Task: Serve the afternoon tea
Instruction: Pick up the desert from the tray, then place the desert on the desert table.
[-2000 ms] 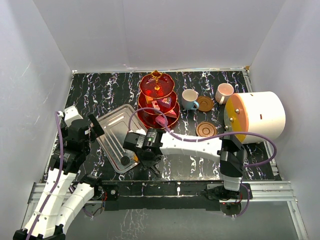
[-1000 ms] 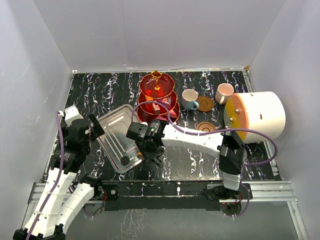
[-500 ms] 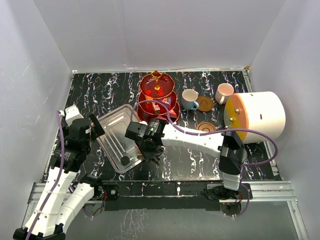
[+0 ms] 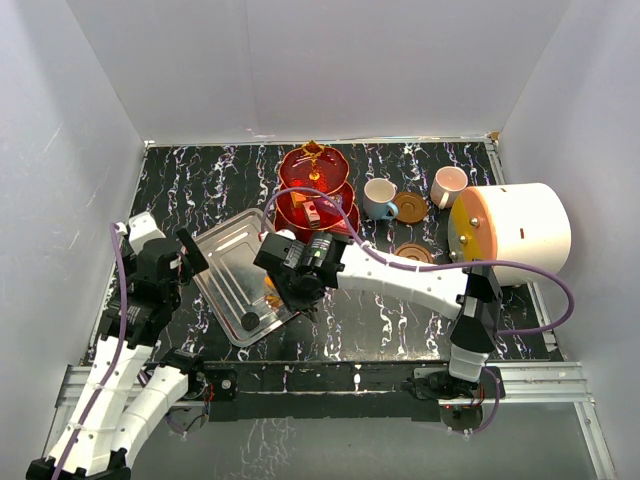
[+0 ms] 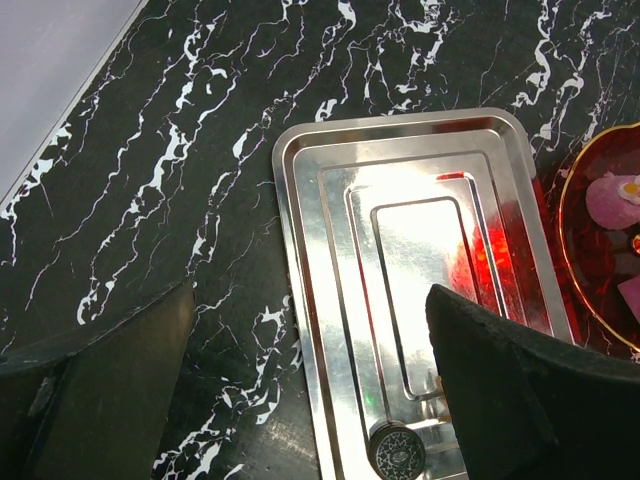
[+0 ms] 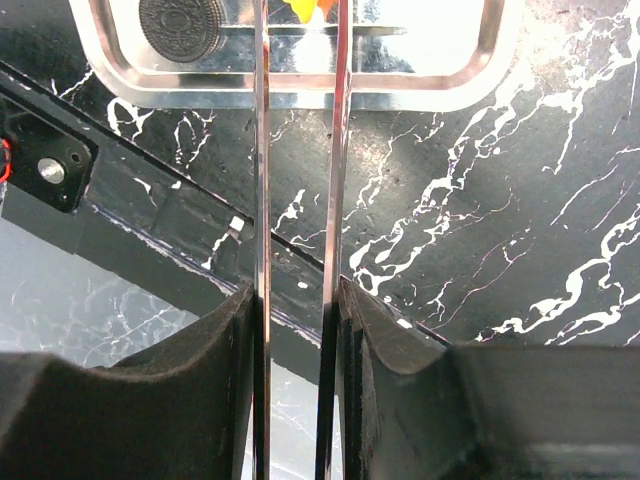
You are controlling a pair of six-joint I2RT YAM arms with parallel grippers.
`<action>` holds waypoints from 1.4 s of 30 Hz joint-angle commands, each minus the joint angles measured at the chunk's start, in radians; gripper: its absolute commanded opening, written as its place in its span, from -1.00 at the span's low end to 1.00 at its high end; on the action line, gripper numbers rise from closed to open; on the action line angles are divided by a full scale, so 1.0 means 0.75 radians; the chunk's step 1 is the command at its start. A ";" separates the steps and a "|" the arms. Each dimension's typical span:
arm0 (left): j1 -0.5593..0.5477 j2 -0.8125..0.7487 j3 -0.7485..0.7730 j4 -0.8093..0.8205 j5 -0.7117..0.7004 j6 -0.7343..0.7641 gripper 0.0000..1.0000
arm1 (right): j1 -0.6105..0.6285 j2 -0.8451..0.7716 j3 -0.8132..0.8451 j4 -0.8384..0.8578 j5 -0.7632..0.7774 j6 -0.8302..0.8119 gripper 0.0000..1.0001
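Observation:
The red three-tier stand (image 4: 315, 195) stands at mid-back, with small sweets on its tiers; its lowest plate (image 5: 605, 240) shows in the left wrist view. A blue cup (image 4: 378, 198) sits beside one brown saucer (image 4: 411, 208), with a pink cup (image 4: 447, 186) behind and a second saucer (image 4: 412, 256) nearer. My right gripper (image 4: 300, 275) (image 6: 296, 300) is shut on silver tongs (image 6: 262, 150). Their tips hold an orange-yellow sweet (image 6: 305, 8) (image 4: 271, 297) above the tray's near end. My left gripper (image 4: 185, 255) (image 5: 310, 300) hangs open over the tray's left rim.
The silver tray (image 4: 225, 255) (image 5: 400, 250) lies tilted left of the stand, with a dark round cookie (image 4: 249, 321) (image 5: 397, 452) (image 6: 181, 25) in its near corner. A big white cylinder with an orange face (image 4: 515, 232) stands at the right. White walls enclose the table.
My right arm has risen a little with the tongs. Their tips now sit over the tray at the orange sweet. The left arm has stayed still.

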 commanded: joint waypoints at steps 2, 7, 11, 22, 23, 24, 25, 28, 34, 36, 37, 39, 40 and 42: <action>-0.005 -0.026 0.032 -0.024 -0.060 -0.013 0.97 | 0.001 -0.063 0.096 0.068 -0.017 -0.045 -0.61; -0.005 -0.012 0.034 -0.029 -0.070 -0.017 0.97 | -0.005 -0.027 0.183 0.034 -0.012 -0.084 -0.61; -0.005 0.006 0.035 -0.023 -0.060 -0.014 0.97 | -0.010 -0.019 0.205 0.038 -0.019 -0.086 -0.61; -0.004 0.027 0.032 -0.004 -0.035 0.001 0.97 | -0.010 -0.091 0.177 0.089 0.022 -0.065 -0.62; -0.004 0.030 0.032 -0.004 -0.034 0.001 0.97 | -0.010 -0.094 0.174 0.100 0.021 -0.065 -0.62; -0.004 0.033 0.032 -0.005 -0.034 0.001 0.97 | -0.010 -0.097 0.179 0.109 0.019 -0.065 -0.62; -0.004 0.034 0.033 -0.004 -0.034 0.001 0.97 | -0.010 -0.097 0.184 0.116 0.015 -0.065 -0.62; -0.004 0.034 0.033 -0.004 -0.036 0.003 0.97 | -0.010 -0.082 0.245 0.103 0.014 -0.065 -0.62; -0.005 0.026 0.031 0.000 -0.036 0.003 0.97 | -0.011 -0.089 0.435 0.016 0.115 -0.082 -0.63; -0.004 0.026 0.031 0.002 -0.030 0.005 0.97 | -0.018 -0.085 0.537 -0.028 0.169 -0.099 -0.63; -0.004 0.027 0.031 0.006 -0.027 0.007 0.97 | -0.028 -0.080 0.607 -0.047 0.188 -0.109 -0.62; -0.005 0.027 0.031 0.006 -0.024 0.007 0.97 | -0.044 -0.084 0.674 -0.064 0.223 -0.132 -0.61; -0.004 0.026 0.031 0.005 -0.022 0.007 0.97 | -0.072 -0.091 0.710 -0.069 0.246 -0.140 -0.59; -0.004 0.024 0.032 0.007 -0.021 0.007 0.97 | -0.134 -0.111 0.726 -0.074 0.262 -0.147 -0.59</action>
